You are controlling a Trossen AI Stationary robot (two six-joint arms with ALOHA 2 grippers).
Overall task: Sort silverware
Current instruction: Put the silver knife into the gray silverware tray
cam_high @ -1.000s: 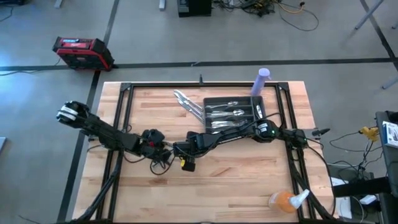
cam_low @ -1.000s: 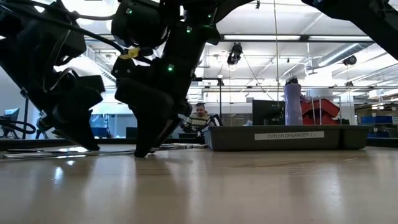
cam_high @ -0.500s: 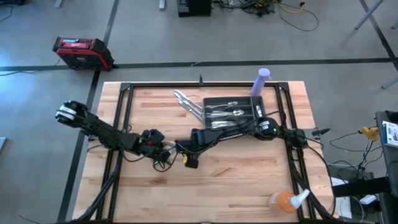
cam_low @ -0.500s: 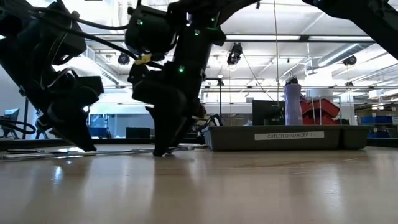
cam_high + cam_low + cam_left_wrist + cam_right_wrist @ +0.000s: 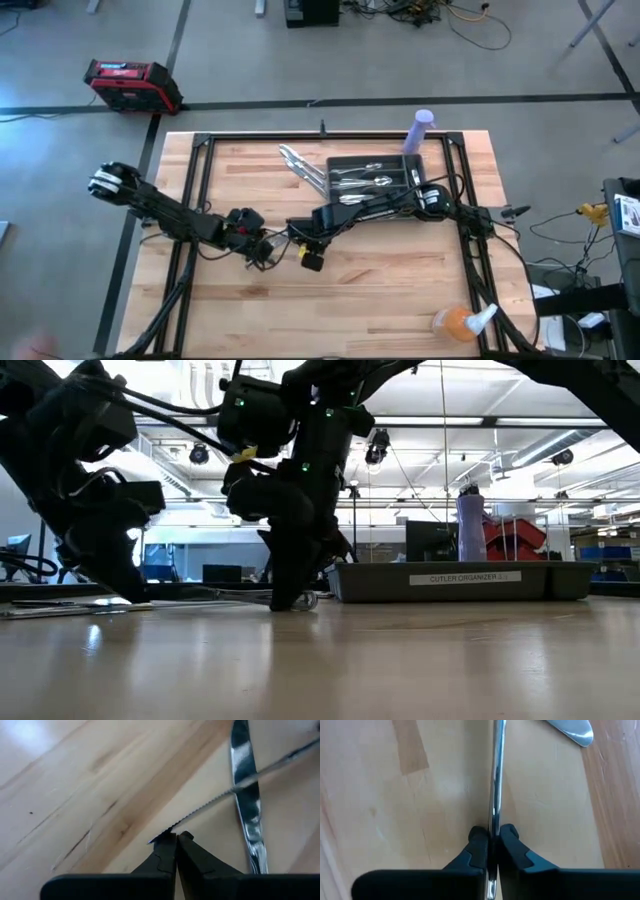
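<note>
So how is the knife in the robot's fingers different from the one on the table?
The held knife is turned on its thin edge, pinched in the right gripper; the loose knife lies flat on the table, untouched. Both are shiny silver.

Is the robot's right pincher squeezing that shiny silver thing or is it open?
Shut. The right gripper has both dark fingers pressed against a slim shiny silver utensil running straight between them, just above the wooden table.

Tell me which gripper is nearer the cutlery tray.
Right. The right gripper sits just off the cutlery tray, toward its front-left corner, shut on a knife; the left gripper is farther left.
</note>
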